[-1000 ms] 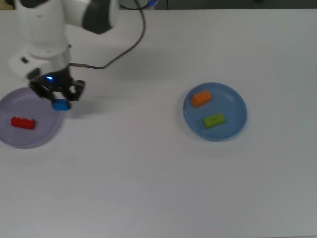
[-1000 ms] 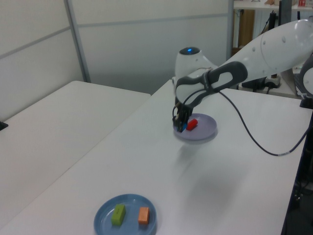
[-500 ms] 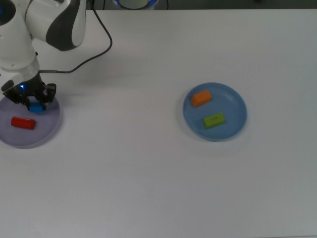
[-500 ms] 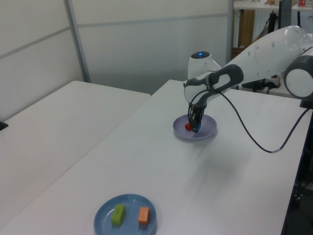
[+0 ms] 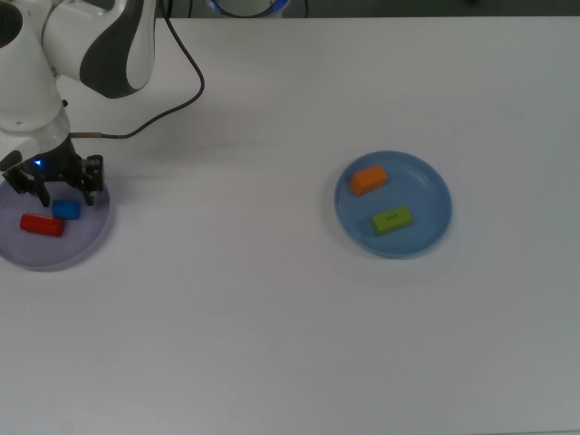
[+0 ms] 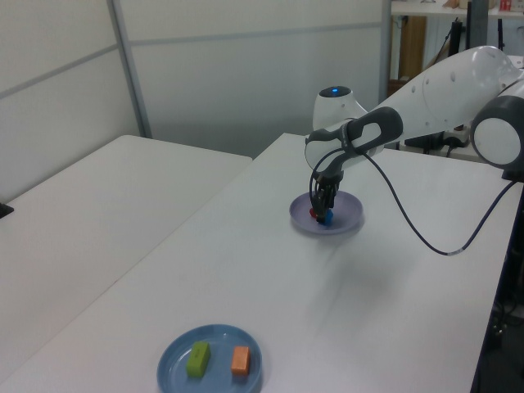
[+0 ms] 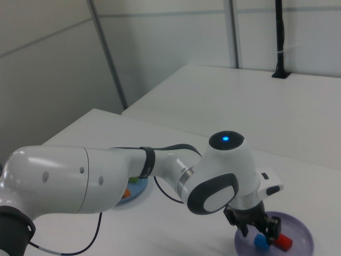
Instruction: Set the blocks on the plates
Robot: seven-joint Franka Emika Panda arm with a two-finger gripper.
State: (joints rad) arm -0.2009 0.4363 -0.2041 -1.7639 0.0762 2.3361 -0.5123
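Note:
The pale lavender plate (image 5: 63,249) at the top view's left holds the red cylinder (image 5: 43,224) and the blue cube (image 5: 66,209), side by side. My gripper (image 5: 54,188) hovers just over the cube, open, its fingers spread to either side and nothing between them. In the left view the gripper (image 6: 322,203) hangs over the lavender plate (image 6: 348,219); in the right view the cube (image 7: 260,241) and the cylinder (image 7: 283,243) lie under it. The medium blue plate (image 5: 426,192) holds the orange brick (image 5: 369,179) and the lime-green brick (image 5: 391,219).
The arm's black cable (image 5: 186,100) trails across the white table (image 5: 272,317) behind the lavender plate. A wide stretch of bare table separates the two plates. A second white table (image 6: 98,205) stands beside this one in the left view.
The gripper carried the blue cube over the lavender plate, then opened. The cube now lies on the plate next to the red cylinder, free of the fingers.

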